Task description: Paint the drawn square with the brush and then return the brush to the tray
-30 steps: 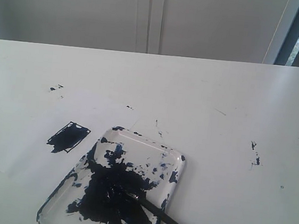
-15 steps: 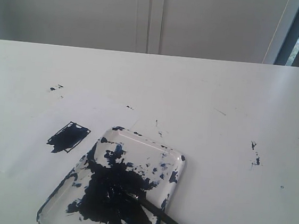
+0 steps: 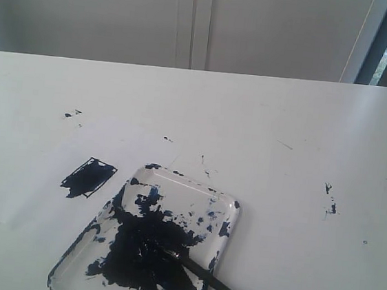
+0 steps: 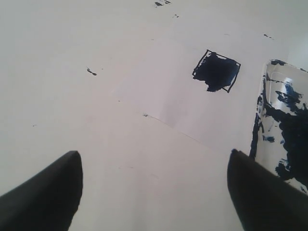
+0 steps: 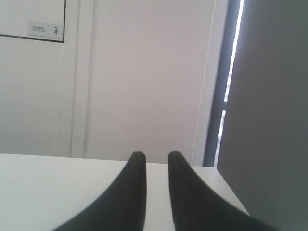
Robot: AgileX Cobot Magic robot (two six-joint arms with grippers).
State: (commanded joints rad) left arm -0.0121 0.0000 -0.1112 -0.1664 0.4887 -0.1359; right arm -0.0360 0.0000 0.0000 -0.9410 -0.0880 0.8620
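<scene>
Brush (image 3: 223, 289) rests in tray (image 3: 189, 186), handle pointing near-right (right arm's side); left gripper (image 4: 153, 153) wide, right gripper (image 5: 156, 154) nearly closed, both empty.

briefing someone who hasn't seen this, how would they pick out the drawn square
On the white table, find the clear, paint-smeared tray low in the exterior view. Just left of it, not touching it, lies the drawn square. Unlike the scattered specks, it is a dark filled patch inside a thin black outline.
</scene>
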